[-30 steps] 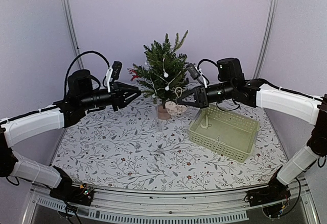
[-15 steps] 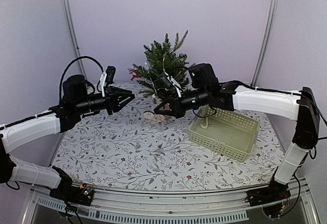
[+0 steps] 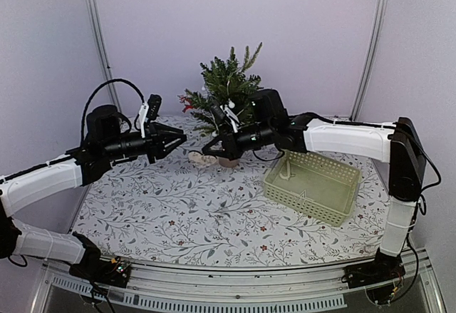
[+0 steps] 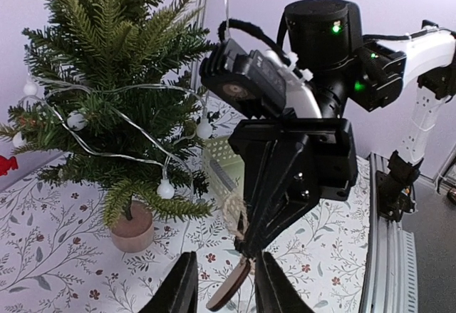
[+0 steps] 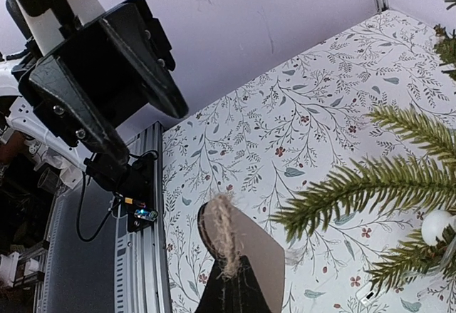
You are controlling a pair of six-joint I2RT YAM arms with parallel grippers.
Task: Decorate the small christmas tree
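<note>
The small christmas tree [image 3: 228, 92] stands at the back of the table on a round tan base [image 3: 228, 160], strung with white bead lights. My right gripper [image 3: 209, 149] reaches across in front of it, shut on the twine loop of a flat wooden ornament [image 3: 199, 160]. In the right wrist view the right gripper [image 5: 231, 274] pinches the twine over the ornament [image 5: 249, 245]. In the left wrist view the ornament [image 4: 229, 291] hangs beyond my left gripper's [image 4: 224, 293] open fingers [image 4: 179, 288], touching neither. The left gripper [image 3: 178, 138] points at the right one.
A pale green slotted basket [image 3: 313, 185] sits right of the tree. A red decoration [image 3: 187, 103] hangs on the tree's left side. Tree branches [image 5: 385, 181] lie close to the right gripper. The table carries a floral-print cloth [image 3: 199, 213].
My right arm has swung left from beside the basket across the front of the tree, carrying the wooden ornament toward the left gripper. The left gripper has drawn back slightly.
</note>
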